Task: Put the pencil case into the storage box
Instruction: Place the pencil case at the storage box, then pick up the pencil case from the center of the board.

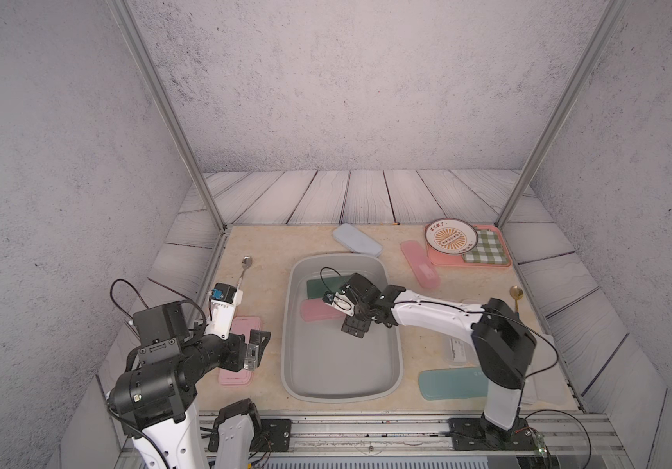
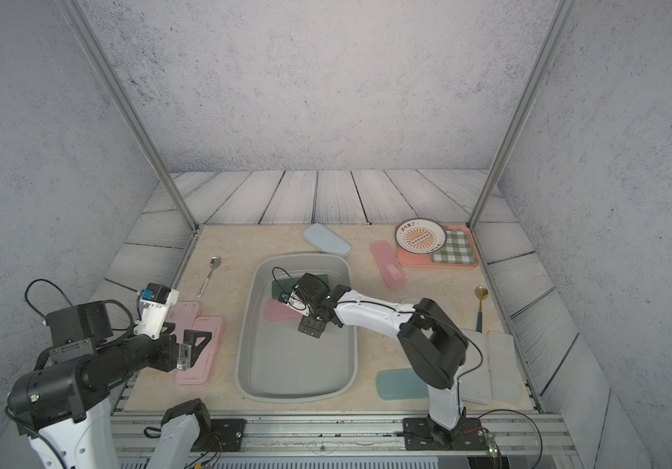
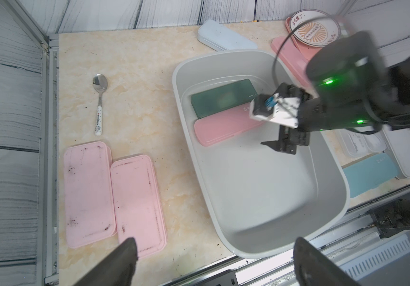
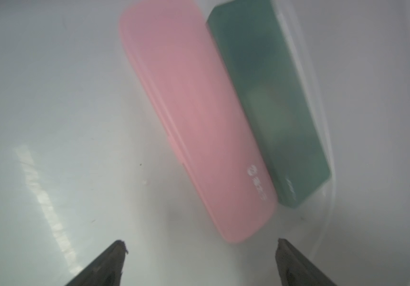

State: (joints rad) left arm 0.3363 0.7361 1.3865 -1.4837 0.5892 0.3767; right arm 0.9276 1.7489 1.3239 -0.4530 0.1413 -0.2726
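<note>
The light-grey storage box (image 1: 285, 349) (image 2: 297, 365) (image 3: 261, 193) stands mid-table. On its floor, at the far end, a pink pencil case (image 1: 312, 312) (image 3: 223, 126) (image 4: 189, 118) lies flat beside a dark green one (image 1: 320, 286) (image 4: 268, 104). My right gripper (image 1: 354, 325) (image 4: 200, 244) hangs open inside the box just by the pink case's end, holding nothing. My left gripper (image 1: 255, 349) (image 3: 214, 241) is open and empty, left of the box, above two pink cases (image 3: 114, 195).
More cases lie around the box: pale blue (image 1: 356, 239), pink (image 1: 419, 264), teal (image 1: 452, 383), white (image 1: 456, 349). A salmon tray (image 1: 488, 262) with plate and checked cloth sits far right. One spoon (image 1: 245, 268) lies left, a gold spoon (image 1: 515, 294) right.
</note>
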